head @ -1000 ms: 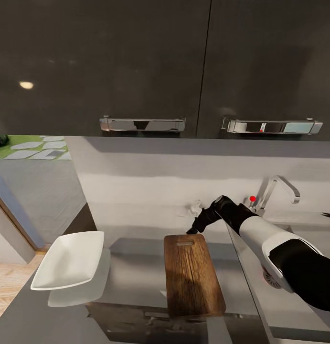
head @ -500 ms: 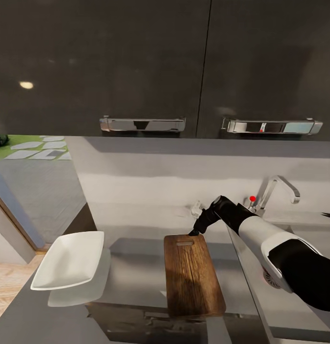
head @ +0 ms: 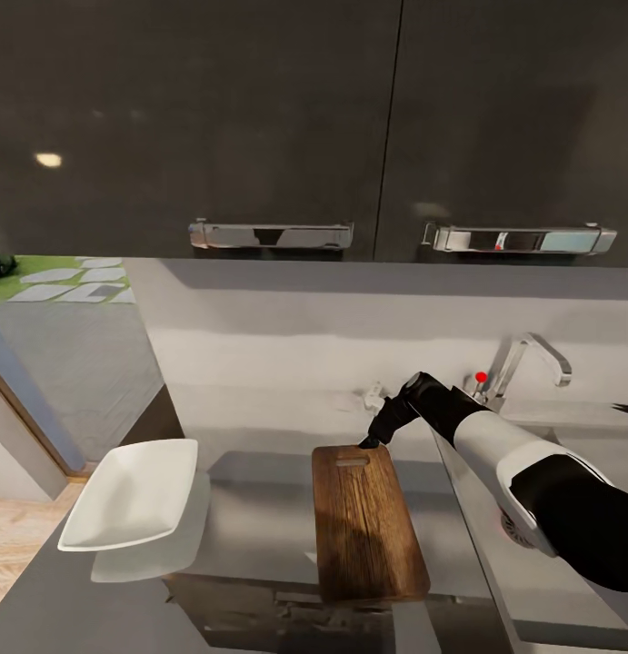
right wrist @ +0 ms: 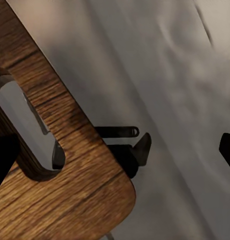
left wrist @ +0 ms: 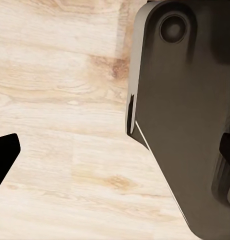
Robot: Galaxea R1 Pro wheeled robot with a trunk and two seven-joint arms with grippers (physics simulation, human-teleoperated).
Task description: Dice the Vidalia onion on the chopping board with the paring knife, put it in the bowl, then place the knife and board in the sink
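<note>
The grey, slightly glossy countertop (head: 259, 518) is seen running below the dark wall cabinets. The brown chopping board (head: 366, 522) is laid flat on it, its handle slot turned toward the back wall. The white bowl (head: 132, 495) is set well to the left, near the counter's end. The steel sink (head: 568, 509) is let into the countertop at the right.

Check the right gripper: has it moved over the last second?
Yes, slightly. The right gripper has shifted toward the chopping board, its tip now at the board's far edge by the handle slot. The board itself has stayed put.
</note>
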